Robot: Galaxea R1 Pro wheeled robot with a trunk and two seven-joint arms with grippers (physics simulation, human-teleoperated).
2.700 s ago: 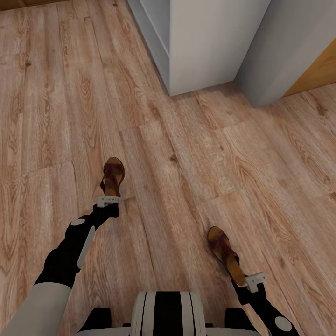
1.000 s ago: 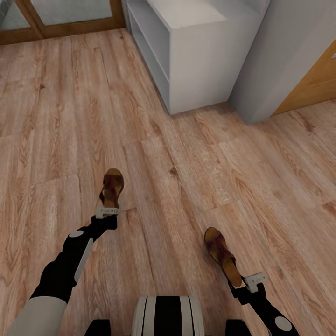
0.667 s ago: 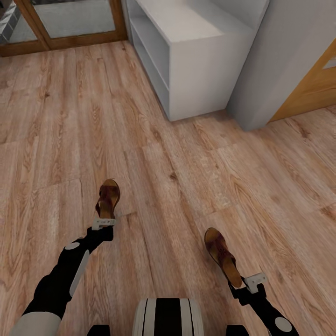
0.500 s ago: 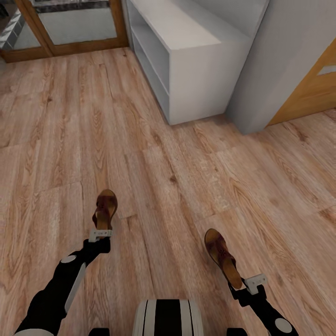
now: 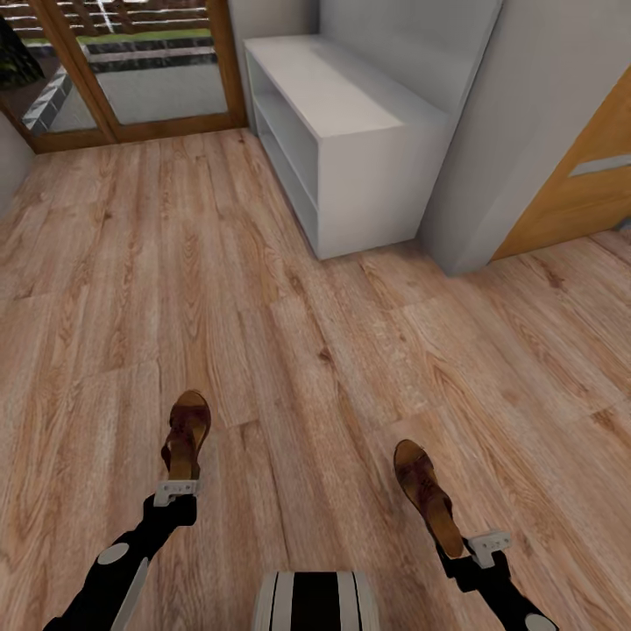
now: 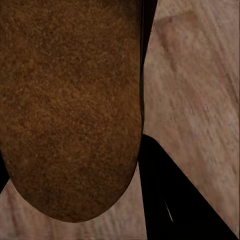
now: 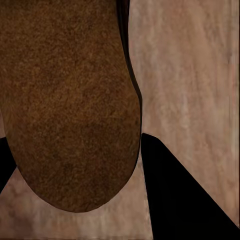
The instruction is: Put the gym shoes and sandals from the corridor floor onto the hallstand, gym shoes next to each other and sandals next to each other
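Sandals are riding one in each gripper, held out over the corridor floor (image 5: 350, 350). At the left of the head view, the left gripper (image 5: 174, 492) is pinching the heel end of the left sandal (image 5: 185, 436), which is extending straight ahead of it, toe pointing away from the robot. In the left wrist view that sandal's brown insole (image 6: 70, 105) is sitting close against the camera, with wood planks showing beside it. Farther right, the pale hallstand (image 5: 350, 114) is standing ahead against the grey wall, well apart from both sandals, its two open shelf levels facing the floor. A glazed wooden door (image 5: 131, 79) is showing to its left and an orange-brown door (image 5: 578, 193) to its right. At the right of the head view, the right gripper (image 5: 487, 548) is clamping the heel end of the right sandal (image 5: 425, 495), which is angling forward and slightly leftward from it. The right wrist view is showing this sandal's brown insole (image 7: 70, 105) just before the lens, floor boards alongside.
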